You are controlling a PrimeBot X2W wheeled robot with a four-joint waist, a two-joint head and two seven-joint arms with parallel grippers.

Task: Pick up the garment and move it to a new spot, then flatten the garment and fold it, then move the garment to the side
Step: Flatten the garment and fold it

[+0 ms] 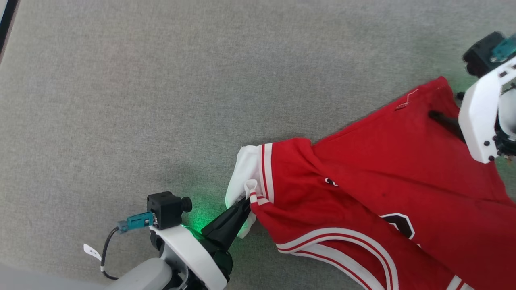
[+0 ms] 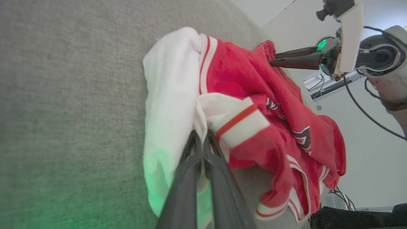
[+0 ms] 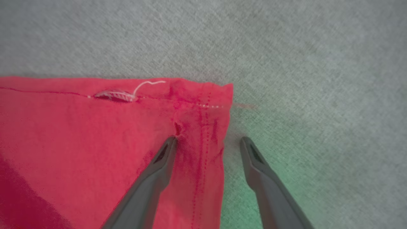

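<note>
Plainly, in the head view the garment (image 1: pixel 383 181) lies rumpled on the grey surface (image 1: pixel 161 80), spread toward the right and running off the bottom edge, so it is down on the surface but far from flat. The left gripper (image 1: pixel 246 200) is pinched tight on the striped cuff (image 1: pixel 253 192) of the white sleeve (image 1: pixel 242 169) at the garment's left end. I judge that hold is meant to anchor or draw out that end. The right gripper (image 1: pixel 445 105) sits at the far red corner at the upper right, with one dark finger lying on the cloth. In the left wrist view the two fingers meet with white cloth nipped between their tips. The sleeve bunches beside them and the cuff folds over, which suggests a small bite of cloth and not a full handful. The red body trails away toward the other arm, whose fingers point at the hem corner (image 2: pixel 265 47). In the right wrist view the jaws stand wide and grip nothing. One fingertip (image 3: pixel 171 141) presses on the red cloth just inside the side edge, and the other rests on the bare grey surface just beside it, so they straddle the corner below the stitched hem, near a loose white thread (image 3: pixel 149 83). That placement looks chosen so that closing would catch the edge. With both ends held, the garment could be stretched out for flattening.
</note>
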